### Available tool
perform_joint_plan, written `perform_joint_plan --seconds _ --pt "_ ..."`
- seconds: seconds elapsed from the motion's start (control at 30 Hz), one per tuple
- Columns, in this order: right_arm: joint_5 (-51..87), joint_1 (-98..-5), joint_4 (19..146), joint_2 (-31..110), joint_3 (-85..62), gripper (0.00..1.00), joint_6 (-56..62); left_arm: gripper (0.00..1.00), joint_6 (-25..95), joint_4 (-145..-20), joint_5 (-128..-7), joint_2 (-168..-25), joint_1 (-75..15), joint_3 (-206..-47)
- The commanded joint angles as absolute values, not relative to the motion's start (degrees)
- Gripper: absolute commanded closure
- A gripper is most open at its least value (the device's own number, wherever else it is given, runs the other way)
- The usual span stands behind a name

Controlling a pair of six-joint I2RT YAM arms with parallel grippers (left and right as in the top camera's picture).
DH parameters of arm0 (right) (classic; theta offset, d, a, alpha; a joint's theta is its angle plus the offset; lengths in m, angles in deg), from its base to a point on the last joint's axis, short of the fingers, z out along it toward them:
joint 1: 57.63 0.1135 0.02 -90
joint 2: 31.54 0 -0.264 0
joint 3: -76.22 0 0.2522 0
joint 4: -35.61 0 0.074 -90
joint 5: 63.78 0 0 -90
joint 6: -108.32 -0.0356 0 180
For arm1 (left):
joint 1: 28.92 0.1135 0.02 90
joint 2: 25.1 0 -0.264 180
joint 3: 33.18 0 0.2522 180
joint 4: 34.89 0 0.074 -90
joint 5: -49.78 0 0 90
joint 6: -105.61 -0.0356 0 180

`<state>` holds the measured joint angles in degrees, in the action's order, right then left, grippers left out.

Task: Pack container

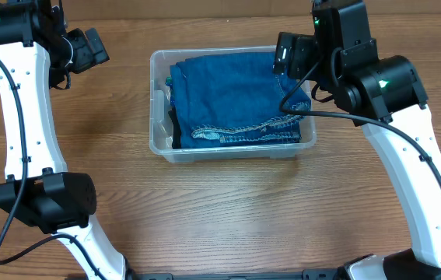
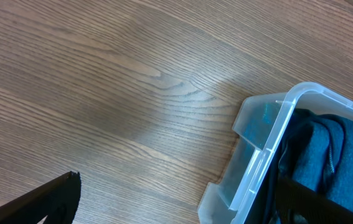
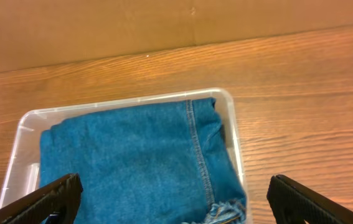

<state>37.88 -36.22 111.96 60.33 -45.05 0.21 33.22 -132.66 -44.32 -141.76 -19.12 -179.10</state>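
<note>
The clear plastic container (image 1: 158, 101) stands in the middle of the wooden table. Folded blue jeans (image 1: 232, 97) fill it, with a frayed hem toward the front right. My right gripper (image 1: 286, 54) is open and empty above the container's right end; in the right wrist view its fingers (image 3: 175, 202) straddle the jeans (image 3: 126, 162) and the container's rim (image 3: 233, 124). My left gripper (image 1: 96, 48) is open and empty, left of the container and apart from it. The left wrist view shows the gripper's fingers (image 2: 176, 202), the container's corner (image 2: 269, 143) and the jeans (image 2: 350, 155).
The table is bare wood (image 1: 228, 218) in front of the container. A brown cardboard wall (image 3: 164, 25) stands behind the table in the right wrist view. Both white arms (image 1: 26, 124) (image 1: 418, 171) run along the table's sides.
</note>
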Motion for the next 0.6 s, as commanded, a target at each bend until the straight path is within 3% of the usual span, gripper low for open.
perform_joint_plan --seconds 0.0,0.2,0.4,0.57 --pt "43.4 -36.2 111.8 58.5 -45.9 0.00 3.6 0.00 32.7 -132.4 -44.3 -141.7 -19.0 -180.2" --pt "53.8 -36.2 115.1 50.3 -45.9 0.00 3.6 0.00 32.8 -132.4 -44.3 -141.7 -19.0 -180.2" --pt "46.0 -37.6 111.0 33.2 -42.5 0.00 3.4 0.00 32.7 -132.4 -44.3 -141.7 -19.0 -180.2" --pt "40.1 -48.4 103.6 16.8 -28.4 0.00 5.6 0.00 32.7 -132.4 -44.3 -141.7 -19.0 -180.1"
